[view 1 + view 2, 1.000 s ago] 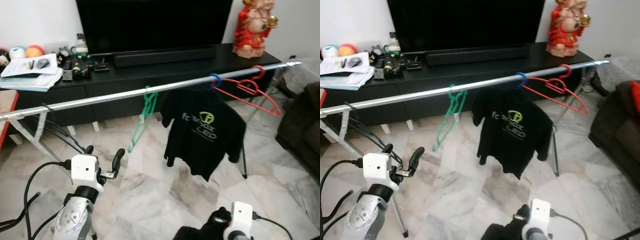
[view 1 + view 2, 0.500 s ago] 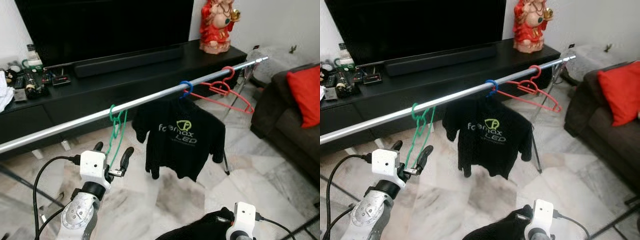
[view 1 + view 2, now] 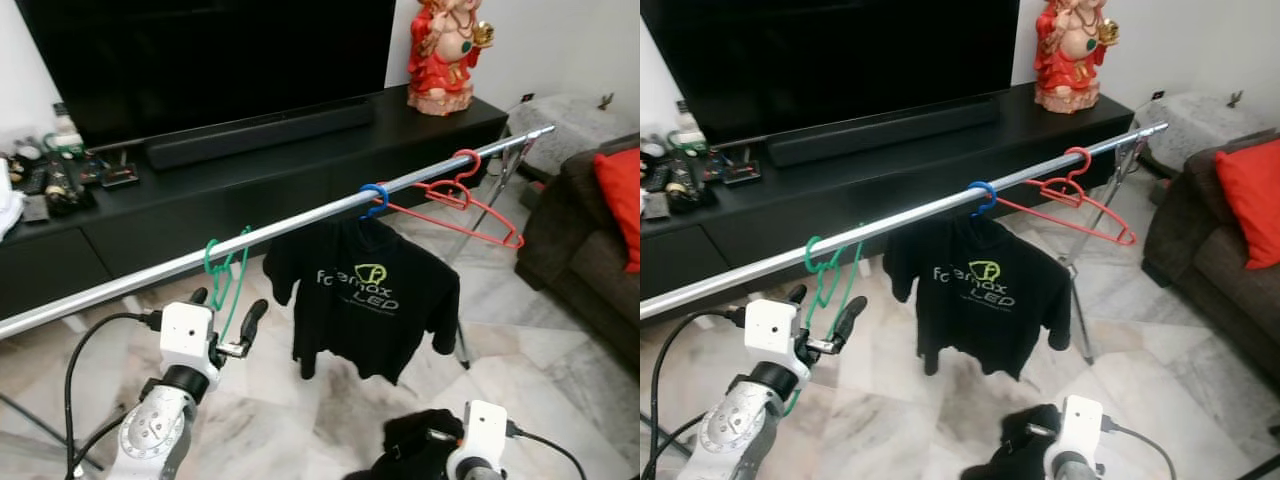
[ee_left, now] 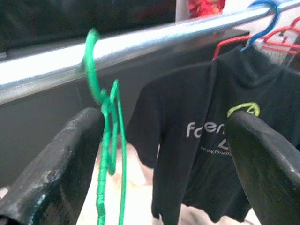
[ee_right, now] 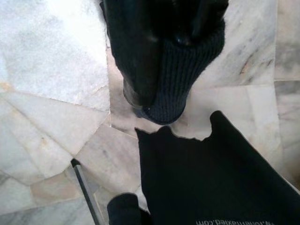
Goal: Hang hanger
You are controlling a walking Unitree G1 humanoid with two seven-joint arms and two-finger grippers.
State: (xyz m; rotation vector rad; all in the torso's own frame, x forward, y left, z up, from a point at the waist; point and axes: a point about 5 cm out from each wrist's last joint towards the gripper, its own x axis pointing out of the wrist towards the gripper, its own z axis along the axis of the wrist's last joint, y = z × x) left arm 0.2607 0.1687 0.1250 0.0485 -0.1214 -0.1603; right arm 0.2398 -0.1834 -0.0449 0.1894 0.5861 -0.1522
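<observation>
A: Three hangers up on the silver rail (image 3: 300,222) right now. Green hanger (image 3: 228,280) hooked on toward the left end, dangling free, nothing draped on it.

B: And the left gripper (image 3: 224,314) raised just below that rail, jaws spread wide. Wrist view says it all: green hook (image 4: 91,63) over the bar, one black finger (image 4: 61,164) just beside the hanger's neck, the other finger well off to the side. Not clamped on anything.

A: Further along, blue hanger (image 3: 373,197) carrying a black t-shirt (image 3: 365,300), pale lettering and a yellow-green logo on the chest. Hanging square, hem well above the marble floor (image 3: 520,380).

B: Then the red hanger (image 3: 462,195) near the rail's far right end, bare, tilted off at an angle.

A: Right gripper (image 5: 161,56) down low at the bottom of the scene. Jaws wrapped in dark knitted fabric, so open or closed, cannot tell. The black cloth (image 5: 215,183) in its wrist view is the hanging t-shirt, faint print at the edge.

B: Behind the rail, long black TV table (image 3: 300,165) along the wall. Big dark television (image 3: 210,55), slim soundbar (image 3: 260,130) in front of it.

A: Red seated figurine (image 3: 446,50) on the right end of that table, clutter of small items (image 3: 55,180) on the left end.

B: Dark sofa (image 3: 585,270) at the right edge, red cushion (image 3: 622,205) on it.
</observation>
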